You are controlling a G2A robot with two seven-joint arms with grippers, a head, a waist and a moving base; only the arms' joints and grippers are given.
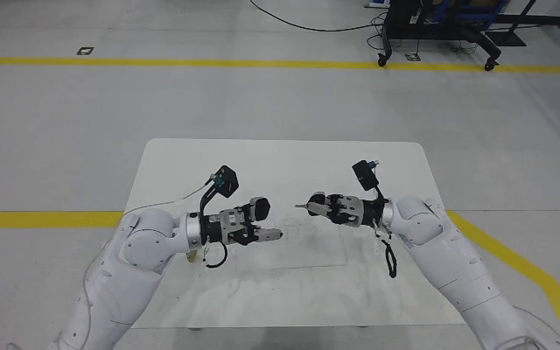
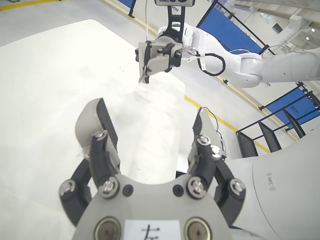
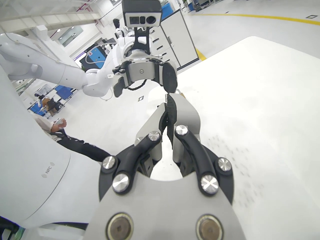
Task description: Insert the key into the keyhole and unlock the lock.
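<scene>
The fingers (image 3: 186, 116) of the right gripper (image 3: 169, 98) are pressed together. Their ribbed black rubber pads pinch the key (image 2: 143, 79), a small, slim, silver-grey piece whose tip juts just past the fingertips. The key is held over the middle of the table (image 1: 219, 166) and points toward the left gripper (image 2: 150, 108). That gripper's fingers (image 2: 107, 123) are spread wide with nothing between them. They are smooth grey shells lined with grooved black pads, hinged on black links with bright round screws. The two grippers face each other, near but apart, over bare tabletop. The table is white and matte with rounded corners and carries faint dark scuffs near its centre. Beyond its far edge lies pale grey floor crossed by a yellow line (image 1: 262, 63), and farther off stands a black wheeled cart (image 1: 437, 26) with trailing cables.
</scene>
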